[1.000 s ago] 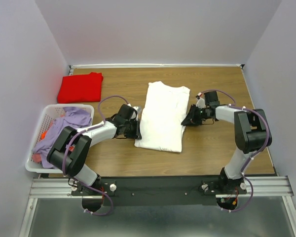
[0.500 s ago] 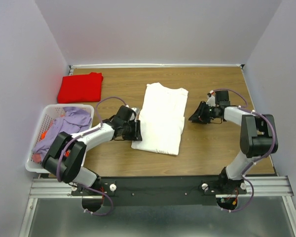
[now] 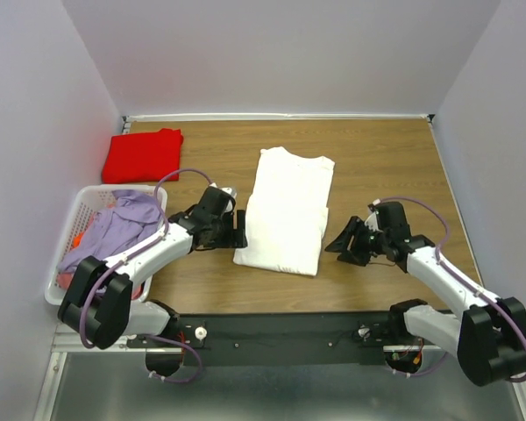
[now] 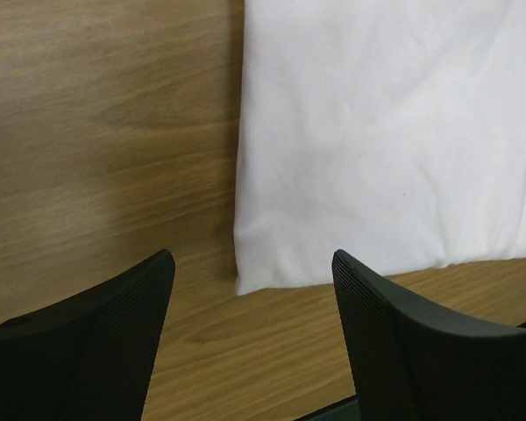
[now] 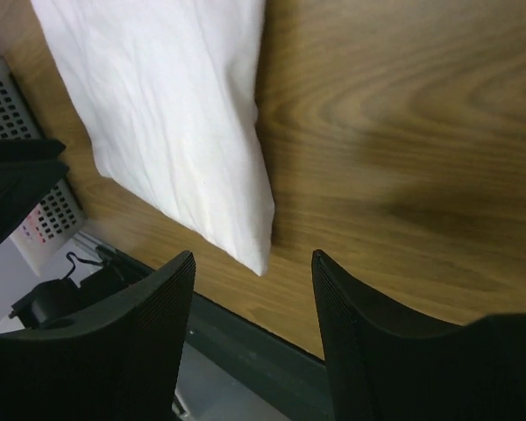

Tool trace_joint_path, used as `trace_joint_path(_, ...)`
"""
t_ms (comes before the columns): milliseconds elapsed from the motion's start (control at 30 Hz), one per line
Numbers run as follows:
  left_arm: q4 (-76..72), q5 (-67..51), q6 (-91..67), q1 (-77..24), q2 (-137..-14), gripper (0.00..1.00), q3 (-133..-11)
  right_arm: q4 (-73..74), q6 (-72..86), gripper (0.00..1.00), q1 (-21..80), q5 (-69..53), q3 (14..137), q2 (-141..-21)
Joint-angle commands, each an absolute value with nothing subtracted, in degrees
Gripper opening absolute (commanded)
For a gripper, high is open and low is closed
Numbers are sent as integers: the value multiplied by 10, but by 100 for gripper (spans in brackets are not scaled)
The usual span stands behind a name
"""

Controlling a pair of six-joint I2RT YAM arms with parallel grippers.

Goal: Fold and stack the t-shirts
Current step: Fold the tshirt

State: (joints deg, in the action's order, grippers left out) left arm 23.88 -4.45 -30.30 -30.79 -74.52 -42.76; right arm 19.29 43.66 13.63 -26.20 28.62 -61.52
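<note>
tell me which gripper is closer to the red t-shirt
Left. The left gripper is toward the near right of the red t-shirt; the right gripper sits across the white t-shirt, much farther right.

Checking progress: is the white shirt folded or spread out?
Folded: the white shirt lies as a narrow rectangle, no sleeves showing.

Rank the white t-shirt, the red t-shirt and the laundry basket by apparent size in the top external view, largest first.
1-2. white t-shirt and laundry basket: they cover about the same area, too close to rank.
3. red t-shirt: clearly the smallest.
</note>
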Motion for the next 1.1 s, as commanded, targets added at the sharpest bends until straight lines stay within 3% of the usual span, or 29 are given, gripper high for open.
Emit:
trace_joint_path(0, 257, -24, -308, -310, -752, 81, -400, 197, 510, 63, 159, -274, 237, -612)
trace_joint_path(367, 235, -37, -306, -310, -780, 75, -386, 38, 583, 64, 228, -296, 205, -733)
trace_joint_path(733, 231, -48, -304, -310, -777, 71, -376, 16, 588, 58, 261, -281, 215, -795)
trace_joint_path(967, 230, -63, -302, -310, -779, 71, -375, 16, 584, 44, 261, -278, 206, -796)
trace_joint_path(1000, 231, -66, -301, -310, -780, 71, -375, 17, 583, 36, 261, -279, 205, -796)
trace_joint_path(1033, 231, -69, -301, -310, -780, 71, -376, 17, 582, 20, 261, -279, 202, -795)
trace_joint_path(1067, 231, -72, -301, -310, -780, 71, -374, 18, 582, 20, 261, -278, 201, -794)
